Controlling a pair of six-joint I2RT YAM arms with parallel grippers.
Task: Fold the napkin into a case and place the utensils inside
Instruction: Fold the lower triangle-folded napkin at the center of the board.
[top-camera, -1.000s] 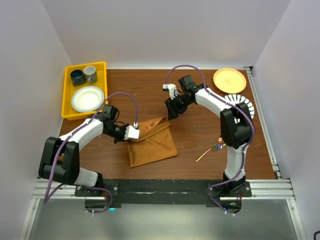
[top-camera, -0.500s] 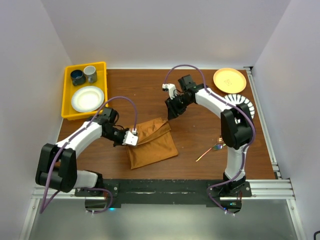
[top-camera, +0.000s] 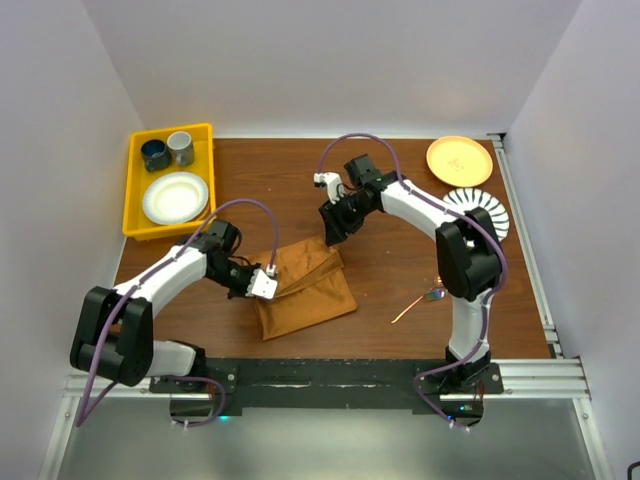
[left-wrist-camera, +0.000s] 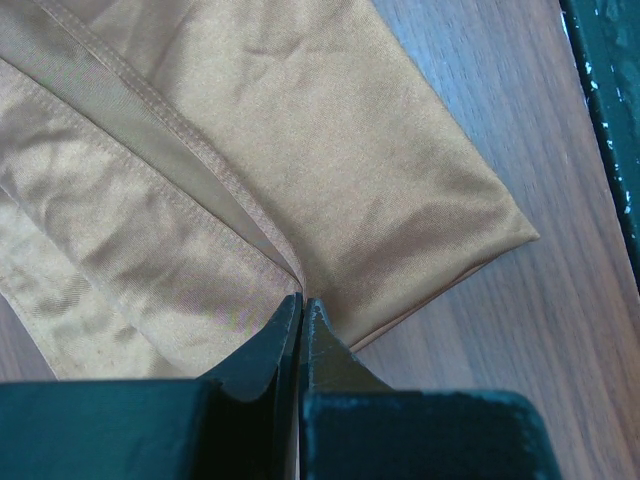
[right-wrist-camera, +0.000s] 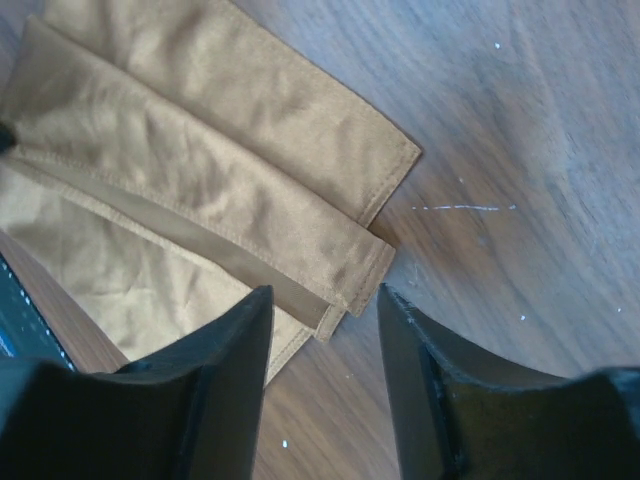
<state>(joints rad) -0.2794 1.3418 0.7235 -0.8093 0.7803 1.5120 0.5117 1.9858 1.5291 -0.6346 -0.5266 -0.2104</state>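
Note:
The rust-brown napkin (top-camera: 305, 285) lies in the middle of the table, folded into overlapping long flaps (right-wrist-camera: 200, 170). My left gripper (top-camera: 268, 284) is at its left edge. In the left wrist view its jaws (left-wrist-camera: 302, 300) are shut, with a fold seam of the cloth (left-wrist-camera: 300, 150) running into the tips. My right gripper (top-camera: 330, 235) hovers open over the napkin's far right corner, with the folded flap's right end between its fingers (right-wrist-camera: 323, 292). The utensils (top-camera: 420, 303), thin and shiny, lie on the wood to the right of the napkin.
A yellow tray (top-camera: 133, 190) at the far left holds a dark cup (top-camera: 155, 154), a grey cup (top-camera: 181, 148) and a white plate (top-camera: 175, 197). An orange plate (top-camera: 459, 160) and a striped plate (top-camera: 485, 208) sit at the far right.
My left gripper has slid nearer with the cloth, and the raised pointed flap now lies flat. My right gripper has moved left, over the napkin's far corner.

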